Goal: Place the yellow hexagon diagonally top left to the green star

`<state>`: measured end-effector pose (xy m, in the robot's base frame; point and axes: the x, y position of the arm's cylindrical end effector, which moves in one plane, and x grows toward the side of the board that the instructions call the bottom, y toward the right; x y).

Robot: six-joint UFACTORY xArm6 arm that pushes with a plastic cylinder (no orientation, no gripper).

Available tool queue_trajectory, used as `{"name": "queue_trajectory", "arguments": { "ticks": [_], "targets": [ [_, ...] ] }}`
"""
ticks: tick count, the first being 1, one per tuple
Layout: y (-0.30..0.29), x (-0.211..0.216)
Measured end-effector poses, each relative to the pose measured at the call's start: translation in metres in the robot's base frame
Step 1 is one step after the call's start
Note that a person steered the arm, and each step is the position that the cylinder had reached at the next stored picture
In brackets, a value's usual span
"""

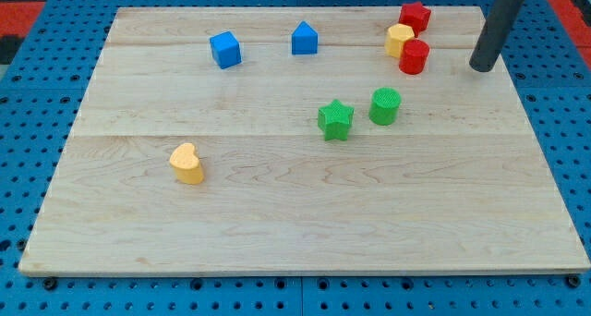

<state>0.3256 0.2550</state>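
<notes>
Yellow hexagon point(399, 40) sits near the surface's point(277, 214) top edge, wedged touching a red star point(415, 18) at 1 o'clock and a red cylinder point(414, 56) at 5 o'clock. Green star point(335, 120) lies toward 7 o'clock, open wood between. My tip point(480, 68), a bare rod holding nothing, rests at 3 o'clock.

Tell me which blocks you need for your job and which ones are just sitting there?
Needed: yellow hexagon, green star, my tip.

Just sitting: red star, red cylinder, green cylinder, blue cube, blue house-shaped block, yellow heart.
</notes>
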Motion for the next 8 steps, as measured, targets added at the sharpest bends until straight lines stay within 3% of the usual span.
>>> {"name": "queue_trajectory", "arguments": {
  "ticks": [2,3,6,7,8],
  "targets": [
    [0.0,-0.003],
    [-0.002,-0.028],
    [-0.148,-0.075],
    [-0.192,-0.027],
    [-0.2,-0.034]
  ]
}}
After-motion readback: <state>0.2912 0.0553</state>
